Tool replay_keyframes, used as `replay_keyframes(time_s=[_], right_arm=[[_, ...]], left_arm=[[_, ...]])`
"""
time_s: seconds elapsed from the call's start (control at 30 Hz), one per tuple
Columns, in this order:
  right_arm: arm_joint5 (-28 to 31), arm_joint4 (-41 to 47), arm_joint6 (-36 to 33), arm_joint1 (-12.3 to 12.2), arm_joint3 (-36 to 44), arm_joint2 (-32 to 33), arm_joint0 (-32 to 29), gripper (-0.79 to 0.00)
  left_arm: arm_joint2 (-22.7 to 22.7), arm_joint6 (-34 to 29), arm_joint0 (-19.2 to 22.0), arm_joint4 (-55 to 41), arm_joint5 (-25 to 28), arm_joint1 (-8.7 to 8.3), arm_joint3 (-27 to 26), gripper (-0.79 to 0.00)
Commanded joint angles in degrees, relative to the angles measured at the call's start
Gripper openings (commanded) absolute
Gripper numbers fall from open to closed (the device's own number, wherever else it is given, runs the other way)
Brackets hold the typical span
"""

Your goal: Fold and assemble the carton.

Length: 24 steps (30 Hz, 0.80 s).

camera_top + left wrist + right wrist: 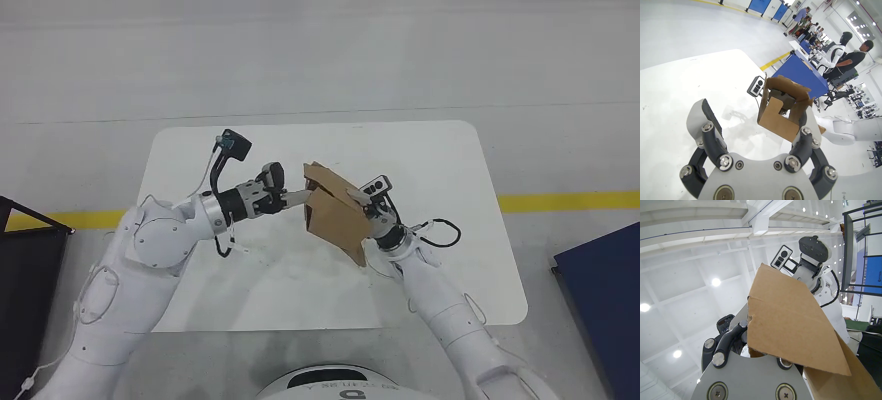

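The brown carton (335,212) hangs tilted above the middle of the white table (440,160), partly folded, with its flaps loose. My right gripper (369,224) is at its right side and is shut on one wall. In the right wrist view the carton (787,321) covers most of that gripper, leaving one dark finger (728,336) showing beside it. My left gripper (296,197) is at the carton's left side, open. In the left wrist view its fingers are spread wide, and one fingertip (809,113) rests against the edge of the open carton (780,117).
The table's front edge and corners lie close around both arms. A black frame (20,235) stands on the floor at the left and a blue cart (605,290) at the right. A yellow floor line (570,201) runs under the table.
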State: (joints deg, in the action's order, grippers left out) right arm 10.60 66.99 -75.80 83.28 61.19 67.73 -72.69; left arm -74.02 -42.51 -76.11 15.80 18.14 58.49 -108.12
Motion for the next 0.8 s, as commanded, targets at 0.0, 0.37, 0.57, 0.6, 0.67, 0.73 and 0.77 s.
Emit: replay_keyframes(time_s=[0.0,0.37,0.57,0.6,0.67,0.73,0.77], right_arm=[[0.1,-0.2,0.3,0.0,-0.5,0.0,0.2,-0.785],[2.8,-2.7,1.5,0.1,-1.6,-0.4,0.9,-0.785],[2.6,-1.7,0.3,0.0,-0.4,0.1,-0.1,-0.785],[2.5,-1.5,-0.1,0.0,0.1,0.2,-0.4,-0.785],[2.1,-1.1,-0.8,-0.1,1.2,0.5,-1.0,-0.785],[1.7,-1.0,-1.3,-0.2,2.4,0.7,-1.7,-0.785],[1.5,-0.9,-1.4,-0.3,2.9,0.8,-2.0,-0.785]], left_arm=[[-0.5,-0.4,-0.3,-0.2,0.4,-0.12,-0.5,0.0],[-0.1,-1.8,-1.1,2.0,0.9,-0.41,-2.2,0.0],[-0.5,-1.2,-1.2,2.8,0.0,-0.51,-1.5,0.0],[-0.5,-1.1,-1.3,2.8,-0.1,-0.52,-1.3,0.0],[-0.6,-0.7,-1.3,3.0,-0.2,-0.54,-0.9,0.0],[-0.5,-0.4,-1.4,3.1,-0.1,-0.54,-0.6,0.0],[-0.4,-0.4,-1.4,3.3,-0.2,-0.55,-0.6,0.0]])
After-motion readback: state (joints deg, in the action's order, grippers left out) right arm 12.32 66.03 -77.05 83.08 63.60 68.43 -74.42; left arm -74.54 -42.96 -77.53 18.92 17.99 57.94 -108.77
